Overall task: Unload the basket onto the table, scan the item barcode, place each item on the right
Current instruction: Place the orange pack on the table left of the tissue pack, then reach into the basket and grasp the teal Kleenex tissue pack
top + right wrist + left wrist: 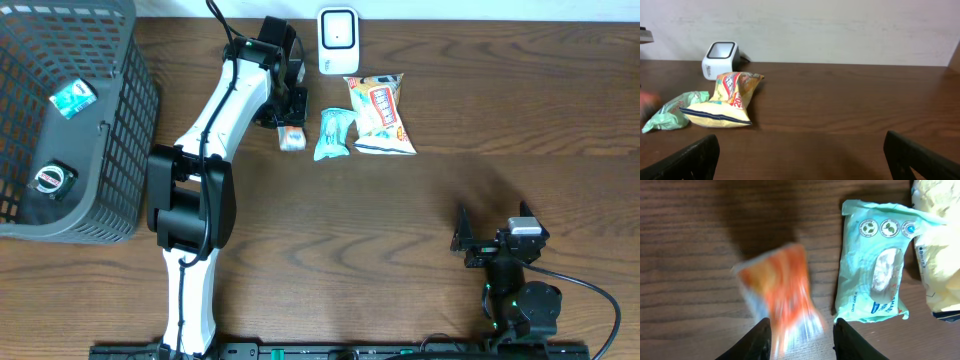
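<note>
A small orange and white packet (785, 295) shows blurred in the left wrist view, its lower end lying between my left gripper's (801, 325) fingers. The jaws stand apart with a gap on each side of the packet, so the gripper is open. From overhead the same packet (291, 138) is falling toward the table just below the left gripper (285, 112), left of the white barcode scanner (338, 40). My right gripper (802, 155) is wide open over bare wood at the front right (490, 240), holding nothing.
A teal wipes pack (334, 133) and a yellow snack bag (382, 113) lie right of the orange packet, below the scanner. A grey mesh basket (135, 110) at the far left holds a teal packet (72, 98) and a round item (50, 180).
</note>
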